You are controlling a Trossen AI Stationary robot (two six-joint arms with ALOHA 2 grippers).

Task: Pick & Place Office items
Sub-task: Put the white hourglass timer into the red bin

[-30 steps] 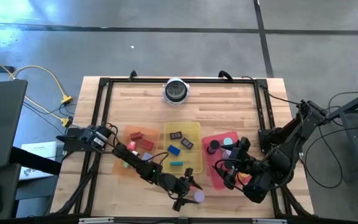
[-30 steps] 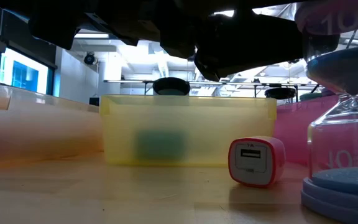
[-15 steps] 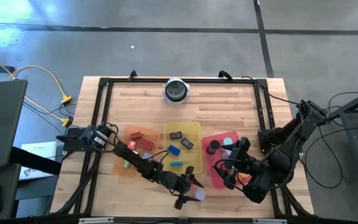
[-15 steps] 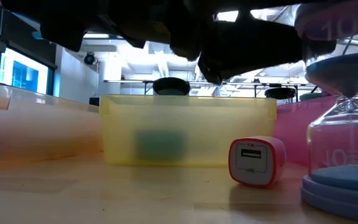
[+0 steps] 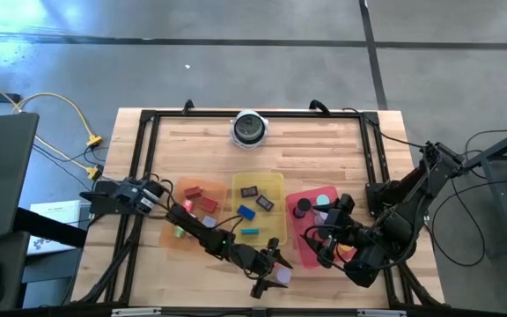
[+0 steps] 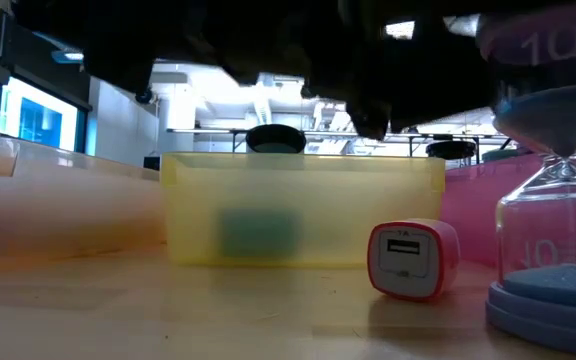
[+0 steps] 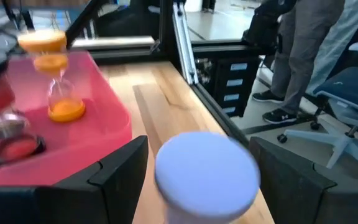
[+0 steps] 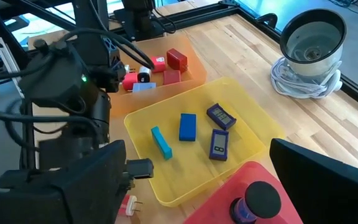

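Wooden tabletop (image 5: 324, 150) under me: my left gripper (image 7: 197, 171) straddles the purple-topped hourglass (image 7: 205, 172) at the near edge, fingers wide and not touching it. My right gripper (image 5: 326, 242) gapes empty over the pink tray (image 5: 304, 254). Beyond, blue blocks (image 8: 188, 126) lie in the yellow tray (image 8: 143, 121).

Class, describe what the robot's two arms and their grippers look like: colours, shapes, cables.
Both arms are dark, jointed links. The left arm carries a small green light and thin cables. Its left gripper has two broad, dark, flat-faced fingers. The right gripper looks alike; black cables run along the right arm.
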